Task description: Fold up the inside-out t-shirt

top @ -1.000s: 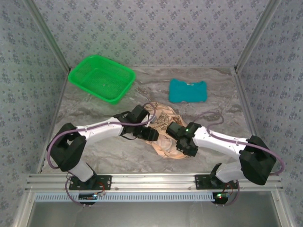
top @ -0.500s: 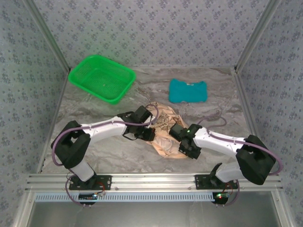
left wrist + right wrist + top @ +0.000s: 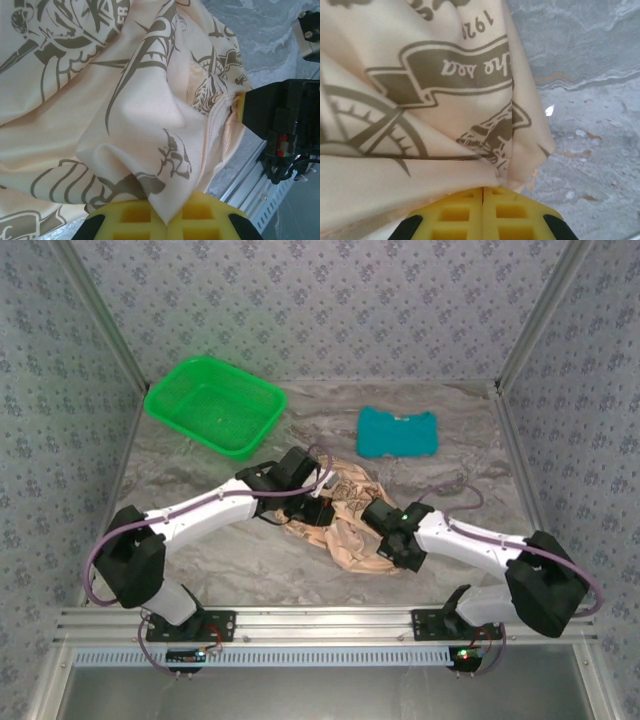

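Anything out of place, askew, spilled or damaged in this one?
Nothing stands out. The inside-out t-shirt lies in a crumpled heap mid-table, the left gripper and right gripper each shut on a fold of it, as expected mid-fold. The teal garment lies flat, the green basket upright; no spill or damage.

You have two arms, each with white link shells and bulky black joint housings: the left arm (image 3: 205,510) and the right arm (image 3: 470,538). A purple cable (image 3: 93,558) loops alongside each. A small green light (image 3: 404,510) glows on your right arm's wrist. On the left gripper (image 3: 166,217) and right gripper (image 3: 483,210), the pads (image 3: 455,216) are yellow, moulded in a grid, with black backing.
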`<state>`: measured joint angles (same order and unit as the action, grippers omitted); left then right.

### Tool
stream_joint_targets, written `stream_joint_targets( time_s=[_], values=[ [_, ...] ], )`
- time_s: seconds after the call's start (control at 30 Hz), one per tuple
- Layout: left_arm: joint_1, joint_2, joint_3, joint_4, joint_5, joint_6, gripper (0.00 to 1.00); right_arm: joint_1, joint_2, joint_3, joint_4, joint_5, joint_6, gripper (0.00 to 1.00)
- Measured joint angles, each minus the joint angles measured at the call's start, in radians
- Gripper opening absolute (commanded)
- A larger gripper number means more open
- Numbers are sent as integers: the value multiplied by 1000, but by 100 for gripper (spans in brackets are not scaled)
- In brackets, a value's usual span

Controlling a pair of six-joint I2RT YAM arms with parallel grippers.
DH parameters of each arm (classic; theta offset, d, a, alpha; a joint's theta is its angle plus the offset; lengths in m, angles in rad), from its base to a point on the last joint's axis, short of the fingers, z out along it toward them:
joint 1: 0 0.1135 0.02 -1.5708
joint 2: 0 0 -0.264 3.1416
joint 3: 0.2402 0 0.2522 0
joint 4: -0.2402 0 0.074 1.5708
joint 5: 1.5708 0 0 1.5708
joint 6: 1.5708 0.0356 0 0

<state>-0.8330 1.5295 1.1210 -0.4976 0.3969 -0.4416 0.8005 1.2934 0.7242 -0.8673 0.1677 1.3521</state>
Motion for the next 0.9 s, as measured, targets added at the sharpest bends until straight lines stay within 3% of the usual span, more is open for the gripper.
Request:
stream_joint_targets(
  time_s=[0.17, 0.3, 0.5, 0.67, 0.8, 0.9],
  values=[
    [48, -10, 190, -132, -5, 24, 0, -106, -101, 179, -71, -2, -116, 0],
    [110, -8, 481, -204, -48, 87, 0, -268, -127, 391, -25, -30, -304, 0],
    [203, 110, 1017, -270, -226, 218, 0, -476, 37, 882, 116, -67, -595, 0],
    [224, 285, 1485, -346, -324, 304, 0, -510, 167, 1294, 179, -104, -749, 0],
    [219, 266, 1559, -393, -331, 328, 0, -508, 155, 1440, 167, -140, -793, 0],
    [210, 164, 1434, -389, -291, 323, 0, -499, 95, 1442, 149, -177, -796, 0]
  ],
)
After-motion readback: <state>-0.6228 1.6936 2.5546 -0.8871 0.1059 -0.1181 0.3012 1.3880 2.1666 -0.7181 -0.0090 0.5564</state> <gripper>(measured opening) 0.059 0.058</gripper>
